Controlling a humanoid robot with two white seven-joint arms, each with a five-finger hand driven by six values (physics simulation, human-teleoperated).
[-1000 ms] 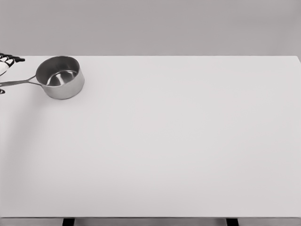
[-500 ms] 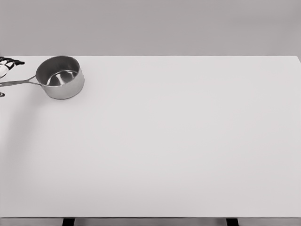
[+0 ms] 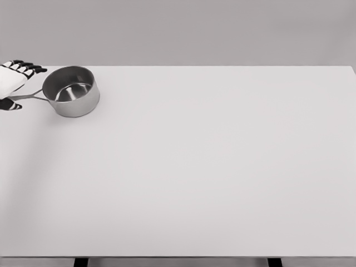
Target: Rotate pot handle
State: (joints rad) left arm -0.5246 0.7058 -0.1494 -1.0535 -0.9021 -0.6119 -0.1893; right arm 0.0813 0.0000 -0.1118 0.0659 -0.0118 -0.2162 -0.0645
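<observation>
Steel pot [image 3: 71, 91], upright, at the far left corner of the white worktop [image 3: 211, 167]; its thin handle [image 3: 32, 95] points left. Left hand [image 3: 12, 80], white with dark fingertips [image 3: 33, 68], sits over the handle's outer end at the picture's left edge. Whether its fingers grip the handle cannot be told.

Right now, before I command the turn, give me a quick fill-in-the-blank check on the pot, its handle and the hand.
1. The pot stands in the far ____ corner of the table.
2. Its handle points toward the picture's ____ edge.
3. The only hand in view is the ____ hand, at the outer end of the handle.
4. Inside, the pot is ____.

Missing words: left; left; left; empty
</observation>
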